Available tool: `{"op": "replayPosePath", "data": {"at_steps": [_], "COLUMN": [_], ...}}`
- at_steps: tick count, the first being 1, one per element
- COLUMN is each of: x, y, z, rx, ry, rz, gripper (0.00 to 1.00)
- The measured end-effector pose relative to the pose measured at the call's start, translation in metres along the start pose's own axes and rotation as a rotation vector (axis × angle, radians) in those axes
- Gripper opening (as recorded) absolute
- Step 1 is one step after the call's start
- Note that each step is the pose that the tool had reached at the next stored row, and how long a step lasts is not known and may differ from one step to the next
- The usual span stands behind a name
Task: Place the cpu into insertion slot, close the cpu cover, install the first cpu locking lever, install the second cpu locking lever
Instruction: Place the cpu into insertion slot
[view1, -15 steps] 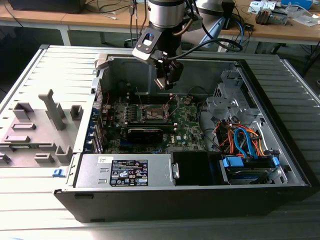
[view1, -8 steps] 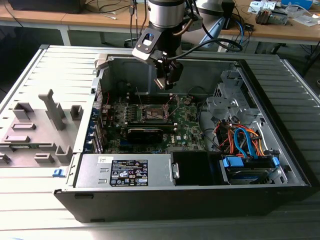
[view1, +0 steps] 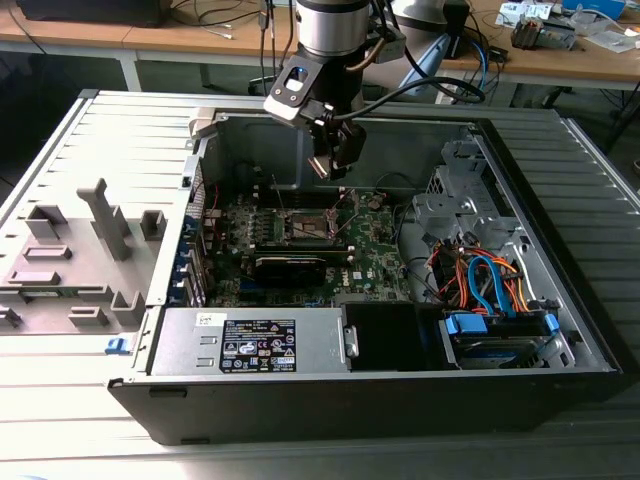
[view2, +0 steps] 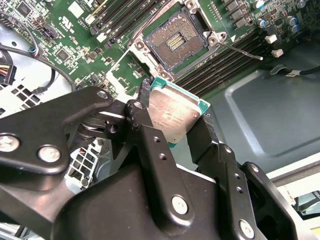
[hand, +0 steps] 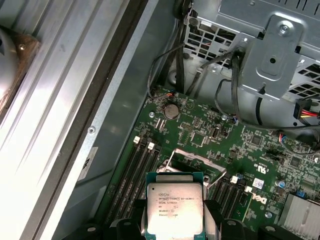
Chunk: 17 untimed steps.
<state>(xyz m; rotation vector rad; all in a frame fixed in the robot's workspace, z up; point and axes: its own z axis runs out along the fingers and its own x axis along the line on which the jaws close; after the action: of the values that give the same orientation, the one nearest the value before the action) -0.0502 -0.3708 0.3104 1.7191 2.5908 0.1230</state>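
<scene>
The fingers (view2: 150, 135) are clamped on two opposite edges of the cpu (hand: 175, 207), probably to leave its contact face free for seating. The cpu is a thin square with a silver printed lid and a green rim. The gripper (view1: 335, 160) holds it above the motherboard (view1: 375, 250). In the exterior view, the open slot (view1: 305, 226) lies at 7 o'clock from the gripper.

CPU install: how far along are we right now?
Nothing is seated yet. The gripper is shut on the cpu, holding it above the board. The insertion slot lies bare, contacts showing; the cpu cover is not down over it. Seating, cover and both levers are all undone.
</scene>
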Motion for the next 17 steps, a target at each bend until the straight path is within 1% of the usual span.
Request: {"op": "replayPosePath", "data": {"at_steps": [17], "x": [0.0], "y": [0.0], "z": [0.0003], "rx": [-0.0003], "ry": [-0.0013], "rz": [0.015], "gripper": [0.54]}}
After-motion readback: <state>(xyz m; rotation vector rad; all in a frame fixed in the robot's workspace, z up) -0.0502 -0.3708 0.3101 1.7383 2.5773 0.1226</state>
